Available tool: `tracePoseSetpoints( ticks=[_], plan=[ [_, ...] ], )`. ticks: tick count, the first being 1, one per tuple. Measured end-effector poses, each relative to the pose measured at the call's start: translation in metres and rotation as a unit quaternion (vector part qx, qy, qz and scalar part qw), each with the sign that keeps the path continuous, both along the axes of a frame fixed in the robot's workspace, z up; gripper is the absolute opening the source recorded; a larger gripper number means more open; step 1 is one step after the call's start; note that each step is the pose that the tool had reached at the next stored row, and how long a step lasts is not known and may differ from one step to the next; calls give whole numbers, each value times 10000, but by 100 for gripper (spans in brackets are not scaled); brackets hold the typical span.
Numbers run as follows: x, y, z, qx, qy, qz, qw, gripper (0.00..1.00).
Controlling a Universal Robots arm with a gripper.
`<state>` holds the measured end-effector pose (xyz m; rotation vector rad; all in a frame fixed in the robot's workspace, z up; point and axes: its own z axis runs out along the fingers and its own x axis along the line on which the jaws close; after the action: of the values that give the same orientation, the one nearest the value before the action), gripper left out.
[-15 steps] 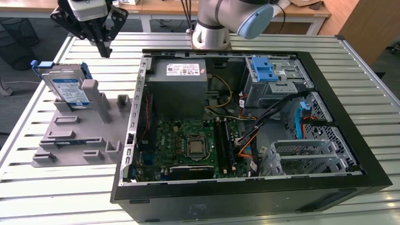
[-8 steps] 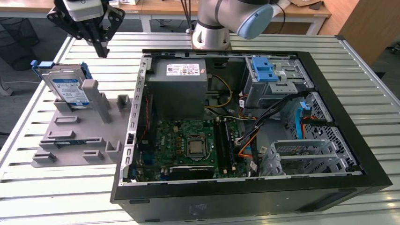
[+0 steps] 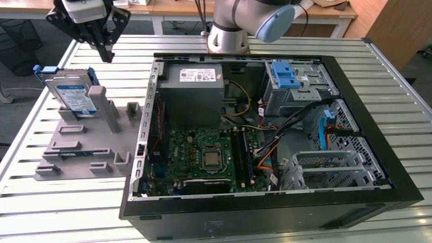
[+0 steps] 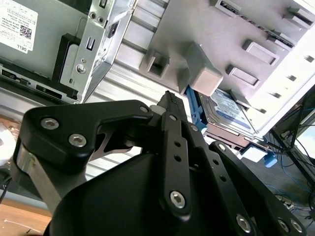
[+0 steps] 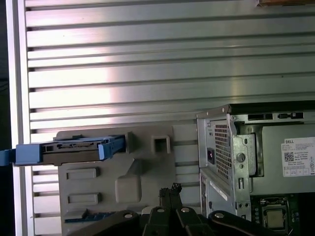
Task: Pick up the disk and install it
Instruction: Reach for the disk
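Note:
The disk (image 3: 72, 92), a silver drive with a white-and-blue label and a blue carrier frame, stands on edge in a grey holder block (image 3: 78, 147) at the exterior view's left, beside the open computer case (image 3: 270, 207). My gripper (image 3: 106, 56) hangs above and just behind the disk, fingers pointing down, shut with nothing between them. In the first wrist view the disk (image 5: 74, 150) shows edge-on, away from the closed gripper (image 5: 170, 189). In the second wrist view the disk (image 4: 231, 110) lies beyond my gripper (image 4: 170, 96) and the holder's post.
Inside the case are a grey power-supply box (image 3: 196, 81), the motherboard (image 3: 209, 157), a blue latch (image 3: 286, 75) on the upper bay and a metal drive cage (image 3: 331, 164) at the exterior view's right. The slatted metal table (image 3: 60, 212) surrounds everything.

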<state>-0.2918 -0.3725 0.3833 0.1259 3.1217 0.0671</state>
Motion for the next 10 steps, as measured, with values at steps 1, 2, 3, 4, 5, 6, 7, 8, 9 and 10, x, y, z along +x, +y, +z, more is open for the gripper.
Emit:
tracePoseSetpoints(
  ticks=[1,2,3,4,5,6,7,8,9,10],
  plan=[
    [-7,0,-1,0,0,0,10000,11],
    [-16,0,-2,0,0,0,10000,11],
    [-23,0,-2,0,-1,0,10000,11],
    [-28,0,-2,0,0,0,10000,11],
    [-33,0,-3,0,-1,0,10000,11],
    [-39,0,-3,0,0,0,10000,11],
    [-46,0,-4,0,0,0,10000,11],
    [-52,0,-5,0,-1,0,10000,11],
    [-57,0,-6,0,0,0,10000,11],
    [-62,0,-6,0,0,0,10000,11]
  ],
)
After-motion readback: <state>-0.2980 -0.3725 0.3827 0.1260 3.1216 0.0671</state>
